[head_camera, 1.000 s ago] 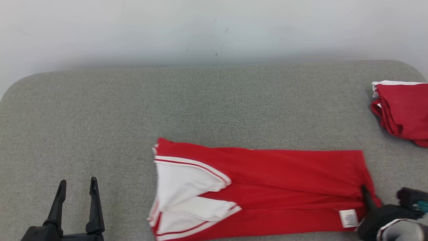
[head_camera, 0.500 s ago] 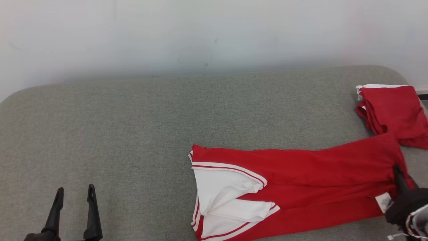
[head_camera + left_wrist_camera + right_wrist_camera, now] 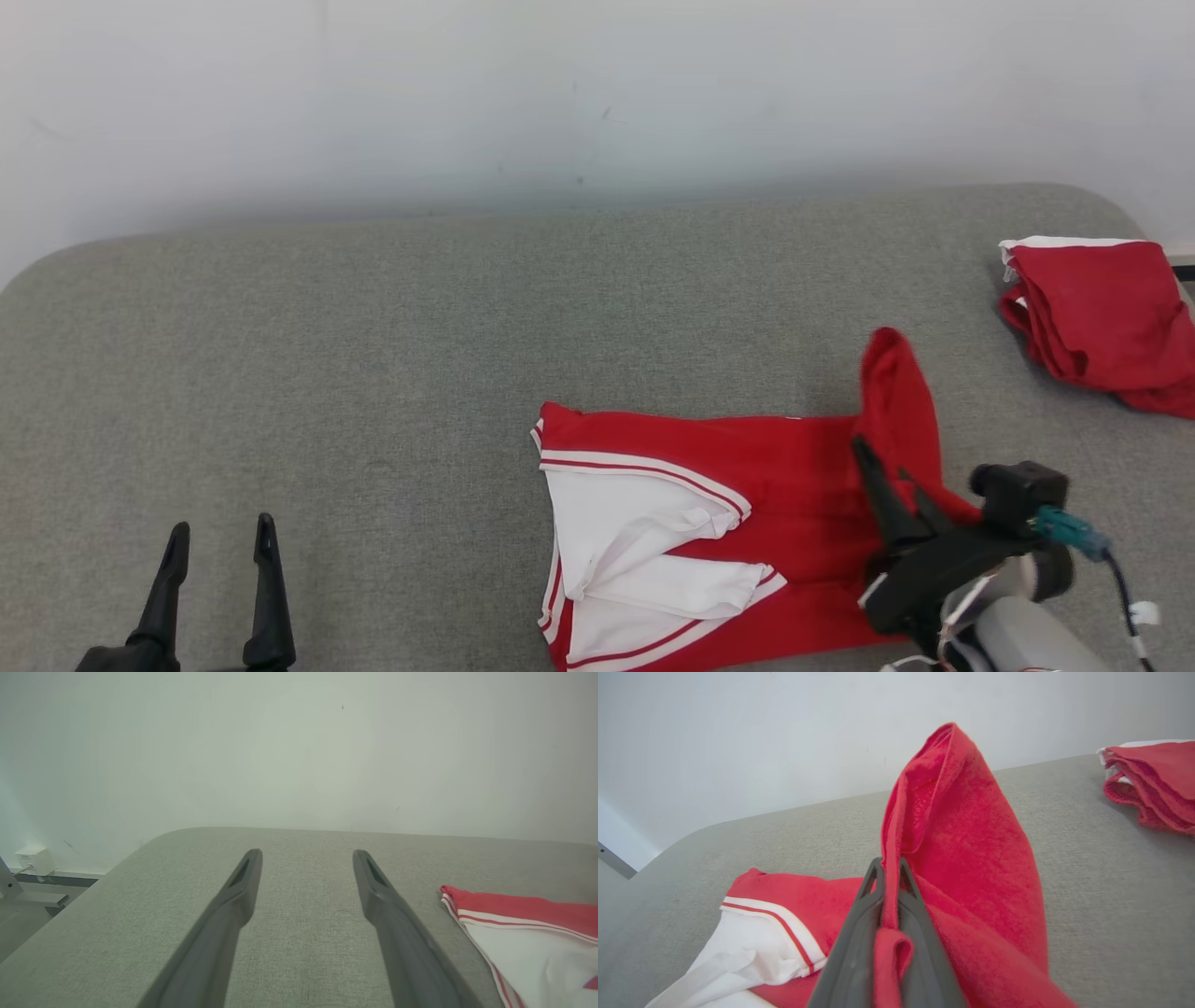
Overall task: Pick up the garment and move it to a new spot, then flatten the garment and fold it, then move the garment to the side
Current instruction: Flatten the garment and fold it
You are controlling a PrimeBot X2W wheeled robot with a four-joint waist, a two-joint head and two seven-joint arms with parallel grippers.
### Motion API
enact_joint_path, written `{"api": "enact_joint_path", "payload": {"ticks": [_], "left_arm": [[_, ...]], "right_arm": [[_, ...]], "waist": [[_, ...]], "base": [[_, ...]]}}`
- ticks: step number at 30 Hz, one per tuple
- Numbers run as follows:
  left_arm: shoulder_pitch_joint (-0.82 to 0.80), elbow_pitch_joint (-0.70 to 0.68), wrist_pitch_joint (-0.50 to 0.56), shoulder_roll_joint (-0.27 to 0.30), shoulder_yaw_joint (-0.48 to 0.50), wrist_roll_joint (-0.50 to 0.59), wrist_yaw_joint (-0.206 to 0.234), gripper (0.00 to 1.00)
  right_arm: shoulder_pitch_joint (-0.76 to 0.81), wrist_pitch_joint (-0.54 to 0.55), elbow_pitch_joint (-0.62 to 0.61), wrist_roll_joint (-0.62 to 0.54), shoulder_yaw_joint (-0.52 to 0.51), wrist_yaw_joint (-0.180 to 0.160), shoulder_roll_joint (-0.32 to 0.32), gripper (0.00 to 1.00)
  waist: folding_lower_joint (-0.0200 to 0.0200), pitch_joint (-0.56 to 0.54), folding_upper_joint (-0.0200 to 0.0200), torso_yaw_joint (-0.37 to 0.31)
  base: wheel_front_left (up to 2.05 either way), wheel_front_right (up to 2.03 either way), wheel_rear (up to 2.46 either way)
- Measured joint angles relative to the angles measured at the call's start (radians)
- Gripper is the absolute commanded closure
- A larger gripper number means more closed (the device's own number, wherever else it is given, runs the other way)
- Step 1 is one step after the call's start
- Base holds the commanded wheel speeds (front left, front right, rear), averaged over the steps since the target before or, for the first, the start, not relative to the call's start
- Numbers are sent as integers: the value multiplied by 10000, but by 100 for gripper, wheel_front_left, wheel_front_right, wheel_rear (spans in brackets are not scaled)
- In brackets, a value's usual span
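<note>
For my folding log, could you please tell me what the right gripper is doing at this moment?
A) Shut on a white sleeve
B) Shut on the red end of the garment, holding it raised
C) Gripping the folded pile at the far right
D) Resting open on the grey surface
B: in the right wrist view, the right gripper has its fingers closed on a fold of the garment, whose red end stands up above the flat part.
</note>
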Motion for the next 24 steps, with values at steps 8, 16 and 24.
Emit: {"api": "enact_joint_path", "payload": {"ticks": [8,16,24], "left_arm": [[-199,117,2,-2,-23,-12,12,0],[-405,330,0,0,27,-21,-140,0],[-550,412,0,-2,21,-25,-142,0]], "right_arm": [[92,322,-742,-274,640,0,1235,100],[86,573,-711,-395,1590,0,2105,100],[-168,483,-142,-224,2125,0,2522,100]], "waist": [[0,139,1,329],[0,238,0,681],[0,328,0,793]], "base": [[0,0,0],[0,0,0],[0,0,0]]}}
